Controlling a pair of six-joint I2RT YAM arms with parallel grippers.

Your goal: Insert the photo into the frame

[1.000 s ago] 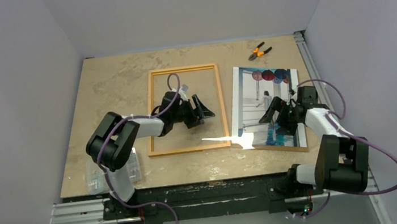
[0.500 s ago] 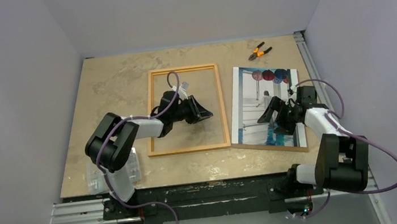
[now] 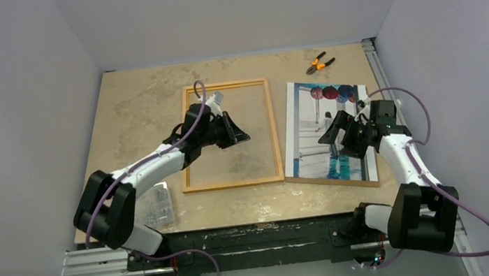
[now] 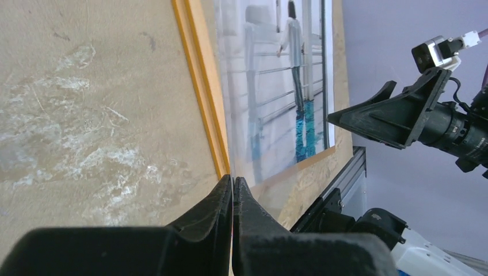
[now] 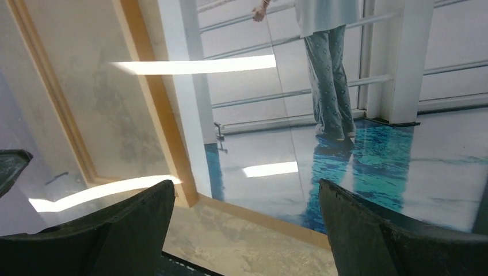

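Note:
The orange frame [image 3: 231, 134] lies flat mid-table; its right rail [image 4: 198, 86] shows in the left wrist view. My left gripper [image 3: 238, 136] hovers over the frame's inner right part. Its jaws [image 4: 233, 179] are pressed together on the edge of a thin clear sheet, which shows only as haze and glare over the frame's right rail and the photo's left side. The photo [image 3: 325, 128] lies face up to the right on a brown backing board [image 3: 335, 180]. My right gripper [image 3: 341, 136] hangs open above the photo's lower half [image 5: 345, 172], nothing between its fingers [image 5: 244, 190].
Orange-handled pliers [image 3: 319, 63] lie at the back right. A clear plastic box [image 3: 158, 205] sits near the front left edge by the left arm. A metal rail [image 3: 378, 72] runs along the table's right side. Walls close in on three sides.
My left gripper went from open to shut and shifted slightly back and left as the arm stretched out. The bright glare near the frame's front right corner is gone. The right gripper rose a little.

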